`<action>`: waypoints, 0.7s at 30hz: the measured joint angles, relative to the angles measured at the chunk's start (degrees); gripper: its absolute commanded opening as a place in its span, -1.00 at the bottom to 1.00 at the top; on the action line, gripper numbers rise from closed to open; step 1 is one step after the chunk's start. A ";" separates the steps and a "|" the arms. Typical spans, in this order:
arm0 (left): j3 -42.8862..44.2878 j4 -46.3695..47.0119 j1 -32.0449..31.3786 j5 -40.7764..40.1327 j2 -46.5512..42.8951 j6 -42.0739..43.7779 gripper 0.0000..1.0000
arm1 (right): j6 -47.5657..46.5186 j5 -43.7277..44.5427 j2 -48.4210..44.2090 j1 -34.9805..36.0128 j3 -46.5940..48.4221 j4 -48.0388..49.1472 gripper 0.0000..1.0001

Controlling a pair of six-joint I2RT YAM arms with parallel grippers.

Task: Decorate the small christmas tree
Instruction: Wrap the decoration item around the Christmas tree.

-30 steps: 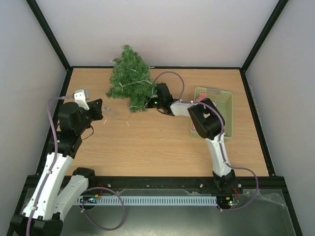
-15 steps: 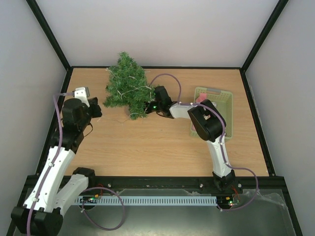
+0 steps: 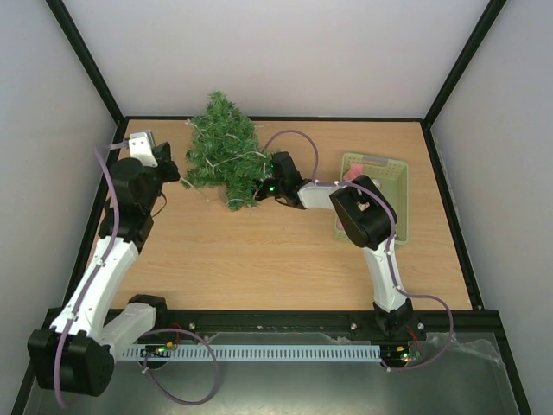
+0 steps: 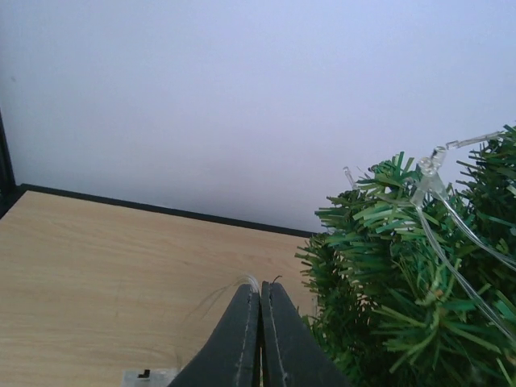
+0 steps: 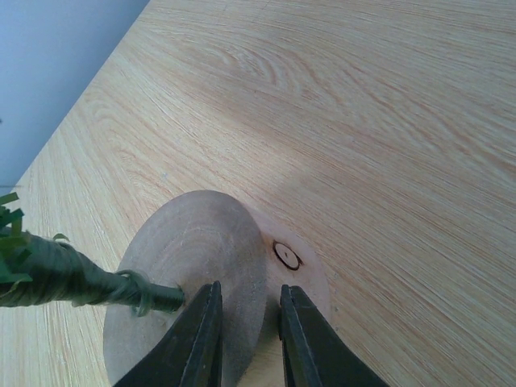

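Note:
The small christmas tree (image 3: 223, 151) lies tilted at the back left of the table, with a clear light string (image 3: 226, 157) draped over its branches. My right gripper (image 3: 257, 187) is shut on the rim of its pale wooden disc base (image 5: 201, 258), one finger on each face, next to the green-wrapped trunk (image 5: 72, 278). Left of the tree, my left gripper (image 3: 169, 169) is shut on a thin clear strand of the light string (image 4: 254, 282). In the left wrist view the tree (image 4: 403, 274) fills the right side, with small clear bulbs (image 4: 427, 165) on it.
A light green basket (image 3: 386, 178) with something pink in it stands at the right, partly behind my right arm. Grey walls close the table at the back and both sides. A small white tag (image 4: 149, 376) lies on the wood below my left fingers.
My left arm has swung toward the back left corner, pulling the strand along. The tree has turned and leaned left in my right gripper, then held still.

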 measured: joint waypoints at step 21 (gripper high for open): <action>-5.81 24.17 3.96 13.75 16.37 -6.95 -0.95 | -1.18 0.61 -0.59 0.11 -0.44 -0.31 -0.64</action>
